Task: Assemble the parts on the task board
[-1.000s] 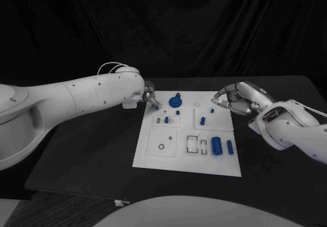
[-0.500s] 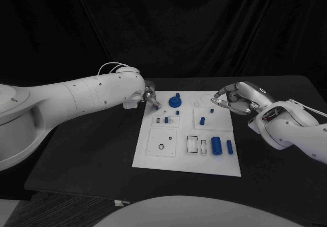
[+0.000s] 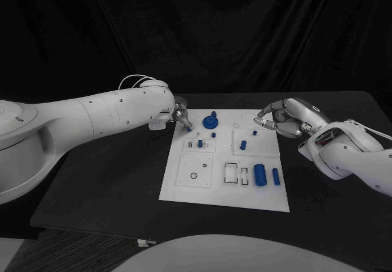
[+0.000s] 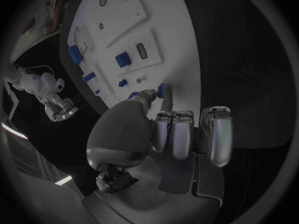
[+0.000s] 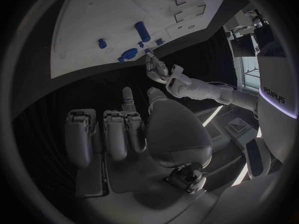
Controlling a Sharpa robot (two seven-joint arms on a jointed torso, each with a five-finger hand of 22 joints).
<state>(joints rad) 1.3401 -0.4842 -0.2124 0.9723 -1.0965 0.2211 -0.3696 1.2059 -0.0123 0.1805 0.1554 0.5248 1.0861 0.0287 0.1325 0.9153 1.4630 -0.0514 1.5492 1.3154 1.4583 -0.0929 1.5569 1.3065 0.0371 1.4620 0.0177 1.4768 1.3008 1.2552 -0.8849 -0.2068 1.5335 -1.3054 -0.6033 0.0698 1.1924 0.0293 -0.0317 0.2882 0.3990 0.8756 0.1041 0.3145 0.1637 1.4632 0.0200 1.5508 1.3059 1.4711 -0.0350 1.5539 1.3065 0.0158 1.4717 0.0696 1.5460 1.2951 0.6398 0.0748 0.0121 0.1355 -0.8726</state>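
Risk, as judged: the small blue part (image 4: 160, 90) being pinched by the left hand (image 3: 178, 116) at the task board (image 3: 184, 192) 11 o'clock corner could be dropped or jammed if tilted at insertion. The right hand (image 3: 282, 118) is being held curled, nothing gripped, over the board's 2 o'clock edge.

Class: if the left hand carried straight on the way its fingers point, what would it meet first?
Probably the task board's surface at its far-left corner, just below the left fingertips; depth is unclear.
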